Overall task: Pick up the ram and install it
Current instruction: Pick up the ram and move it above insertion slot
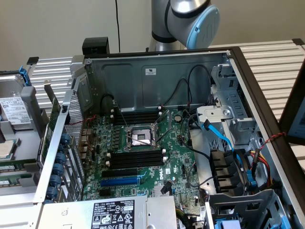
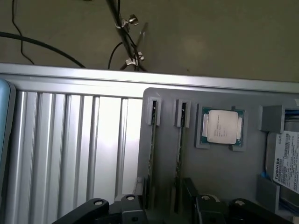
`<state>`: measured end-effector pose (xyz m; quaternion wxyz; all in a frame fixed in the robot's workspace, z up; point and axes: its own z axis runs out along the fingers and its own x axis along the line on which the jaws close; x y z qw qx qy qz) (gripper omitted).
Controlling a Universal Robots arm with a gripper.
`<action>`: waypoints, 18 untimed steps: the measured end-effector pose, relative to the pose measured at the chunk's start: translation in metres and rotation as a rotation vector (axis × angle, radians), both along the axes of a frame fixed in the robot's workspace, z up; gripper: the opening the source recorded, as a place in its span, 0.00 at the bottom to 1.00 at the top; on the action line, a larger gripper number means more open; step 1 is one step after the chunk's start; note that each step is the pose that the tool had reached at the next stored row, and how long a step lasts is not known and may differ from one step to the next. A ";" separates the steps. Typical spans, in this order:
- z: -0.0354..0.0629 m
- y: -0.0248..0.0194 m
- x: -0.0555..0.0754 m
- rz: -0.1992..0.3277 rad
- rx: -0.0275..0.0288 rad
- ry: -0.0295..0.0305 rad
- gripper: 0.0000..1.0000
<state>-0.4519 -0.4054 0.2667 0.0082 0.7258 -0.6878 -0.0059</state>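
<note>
- We see the claw (image 2: 166, 207) from the wrist view. Its black links are spread wide to either side, so it is open and clamped on nothing.
- Two ram sticks stand on edge, side by side, in a grey tray (image 2: 219, 179). Each sits in its own narrow groove.
- The first ram stick (image 2: 152, 154) and the second ram stick (image 2: 180, 154) run parallel and close together without touching. Their near ends reach in between the claw's spread links.
- We cannot tell which of the two sticks the claw is lined up with, and neither has been lifted.
- Just beside the second stick in the same tray, a processor chip (image 2: 222, 127) lies flat in a square holder.
- Past the chip, at the tray's far side, we see a hard drive (image 2: 287, 161) with a white label.
- The tray rests on a ribbed metal table (image 2: 70, 149).
- In the exterior view, the open computer case (image 1: 143, 81) lies on that table with its motherboard (image 1: 176, 157) facing up.
- On the board, black memory slots (image 1: 138, 157) with white end clips lie on both sides of the processor socket (image 1: 141, 137). A blue slot (image 1: 119, 182) sits nearer the camera.
- The robot arm (image 1: 183, 21) rises behind the case's back wall.
</note>
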 end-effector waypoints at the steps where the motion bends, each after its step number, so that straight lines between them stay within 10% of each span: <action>1: -0.0018 -0.0016 0.000 0.000 0.0000 -0.0002 0.45; 18: -0.0326 -0.0098 0.005 0.000 0.0001 -0.0061 0.45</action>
